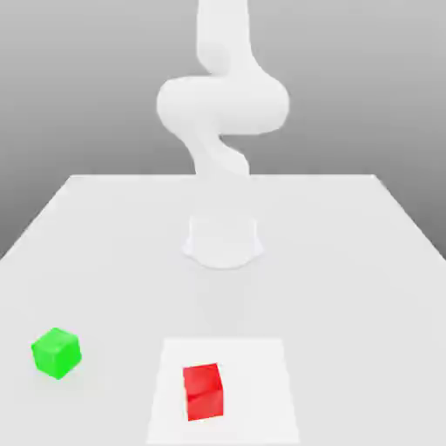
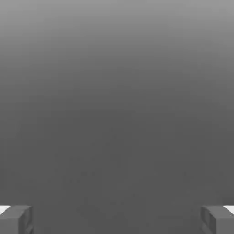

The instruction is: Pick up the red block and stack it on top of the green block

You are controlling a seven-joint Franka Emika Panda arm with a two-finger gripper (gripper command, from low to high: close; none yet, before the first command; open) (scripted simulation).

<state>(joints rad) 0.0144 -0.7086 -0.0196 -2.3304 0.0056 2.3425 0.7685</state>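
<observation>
Jaws stand spread as wide as they go and hold nothing: in the hand view the two grey fingertips (image 2: 16, 219) sit at opposite edges, and the gripper (image 2: 117, 220) has only plain grey background between them.

Nearest in the exterior view, the red block (image 1: 203, 392) rests flat on the table (image 1: 104, 235), on a slightly brighter square patch (image 1: 261, 366), a little to the exterior view's left of the table's middle line. The green block (image 1: 57, 353) sits a touch farther back and well apart from it, toward the exterior view's left edge, turned so one corner faces the camera. Farther still, the white arm (image 1: 222, 104) rises from its round base (image 1: 223, 242) at mid-table and bends overhead.

By my reading the task is at its very start: the approach to the red block is not yet made and neither cube is touched. The next move calls for bringing the hand down over the red block, lining the fingers up with two opposite flat faces, then closing.

The exterior view gives both cubes and their spacing; the hand view gives how the fingers are set.
</observation>
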